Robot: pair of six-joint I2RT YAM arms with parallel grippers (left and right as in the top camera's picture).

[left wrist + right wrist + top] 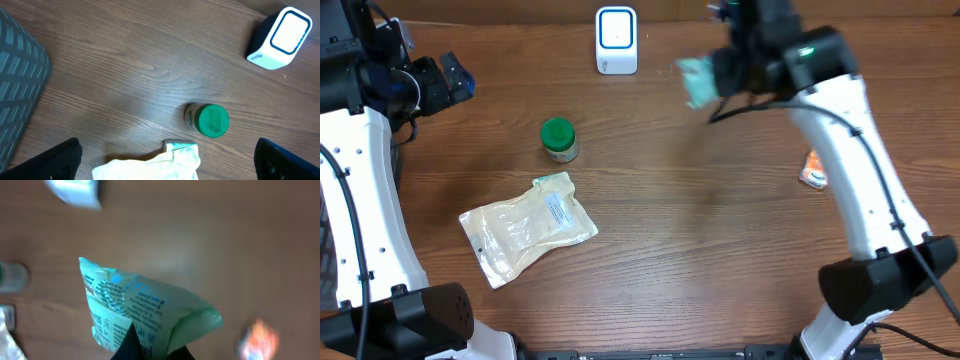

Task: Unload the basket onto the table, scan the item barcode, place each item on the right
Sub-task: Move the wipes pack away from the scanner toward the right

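- Right wrist view: your right gripper (152, 349) is clamped fully shut on one edge of the pale green packet (145, 307). The packet fans out beyond the fingertips with small print facing the camera. The picture is blurred, so no barcode can be made out.
- Overhead, that packet (698, 80) hangs off the right side of the white scanner (616, 40), near it but apart, and lifted clear of the table (720, 230).
- The step in hand can't be settled from this one moment: the packet is held in the air, and whether it is on its way to the scanner's window or away from it doesn't show.
- The grip is at an edge, so the soft pack may droop or fold.
- The blur suggests quick motion.
- Your left gripper (455, 80) is spread wide with nothing in it, far to the scanner's left and out of the way.
- Nearer you than the scanner stands a green-lidded jar (558, 139), with a clear pouch (528, 228) nearer again. An orange item (813, 170) lies well to the scanner's right. Carry the packet above them.
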